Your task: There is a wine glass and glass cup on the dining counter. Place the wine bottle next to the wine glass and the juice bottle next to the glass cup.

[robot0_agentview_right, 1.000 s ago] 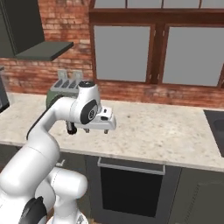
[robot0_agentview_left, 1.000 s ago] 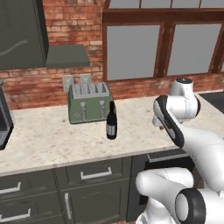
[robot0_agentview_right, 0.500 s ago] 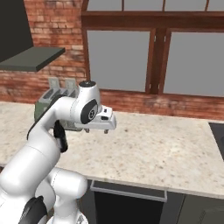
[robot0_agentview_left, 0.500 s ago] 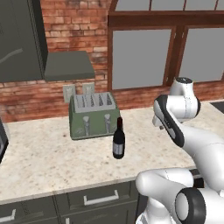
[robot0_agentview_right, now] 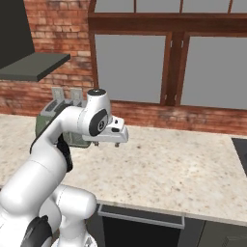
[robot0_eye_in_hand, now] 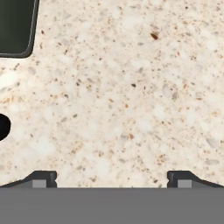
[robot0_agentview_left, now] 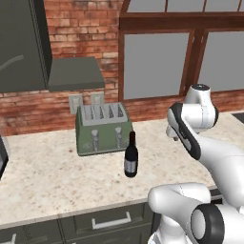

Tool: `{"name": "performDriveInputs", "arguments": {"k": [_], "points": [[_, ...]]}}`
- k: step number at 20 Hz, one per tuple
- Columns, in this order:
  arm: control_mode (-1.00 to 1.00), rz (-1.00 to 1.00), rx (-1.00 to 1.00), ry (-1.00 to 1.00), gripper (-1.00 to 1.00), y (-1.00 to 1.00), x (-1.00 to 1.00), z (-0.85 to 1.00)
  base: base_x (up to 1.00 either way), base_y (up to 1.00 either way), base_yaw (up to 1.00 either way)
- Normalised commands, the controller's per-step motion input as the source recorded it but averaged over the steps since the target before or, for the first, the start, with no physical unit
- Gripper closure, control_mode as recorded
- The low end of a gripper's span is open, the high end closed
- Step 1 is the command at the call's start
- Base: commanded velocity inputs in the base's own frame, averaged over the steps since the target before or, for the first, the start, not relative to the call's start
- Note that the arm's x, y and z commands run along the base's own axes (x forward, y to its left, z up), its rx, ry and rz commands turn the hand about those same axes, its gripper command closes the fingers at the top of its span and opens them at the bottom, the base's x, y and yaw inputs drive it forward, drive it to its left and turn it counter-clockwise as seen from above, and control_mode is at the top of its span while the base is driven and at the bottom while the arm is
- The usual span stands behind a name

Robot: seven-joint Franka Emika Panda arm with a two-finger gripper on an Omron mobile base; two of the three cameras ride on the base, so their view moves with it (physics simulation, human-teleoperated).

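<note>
The wine bottle [robot0_agentview_left: 131, 157], nearly black with a dark red cap and a pale label, stands upright on the wall counter [robot0_agentview_left: 47, 181] just in front of a green toaster [robot0_agentview_left: 102, 128]. My gripper [robot0_agentview_right: 106, 143] hovers over bare speckled counter to the right of the bottle, pointing down. In the hand view the gripper [robot0_eye_in_hand: 112, 178] is open, its tips wide apart with nothing between them. A dark round shape at that view's left edge may be the bottle [robot0_eye_in_hand: 2, 127]. The wine glass, glass cup, juice bottle and dining counter are out of view.
The toaster [robot0_agentview_right: 48, 120] stands against a brick wall, under a dark shelf. Windows run along the wall behind the counter. A dark inset [robot0_agentview_right: 241, 152] lies at the counter's far right. Dark drawers [robot0_agentview_left: 109, 221] sit below the counter edge.
The whole picture has shifted: the base has driven, so toaster and bottle now sit further right and larger in the left base view. The arm keeps the same pose, gripper still open.
</note>
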Motion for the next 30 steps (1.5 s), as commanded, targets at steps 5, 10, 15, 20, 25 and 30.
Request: {"name": "performDriveInputs", "arguments": {"k": [5,10,15,20,25,30], "points": [[1.00,0.00,0.00,0.00,-1.00,0.00,0.00,0.00,0.00,0.00,0.00],[1.00,0.00,0.00,0.00,-1.00,0.00,0.00,0.00,0.00,0.00,0.00],[1.00,0.00,0.00,0.00,-1.00,0.00,0.00,0.00,-0.01,0.00,0.00],[-1.00,0.00,0.00,0.00,-1.00,0.00,-0.02,-0.01,-0.04,0.00,0.00],[-1.00,0.36,0.00,-0.08,-1.00,0.00,-0.10,0.00,0.00,0.00,0.00],[-1.00,0.63,0.05,-0.11,-1.00,-0.01,-0.08,0.00,0.00,0.00,0.00]]}}
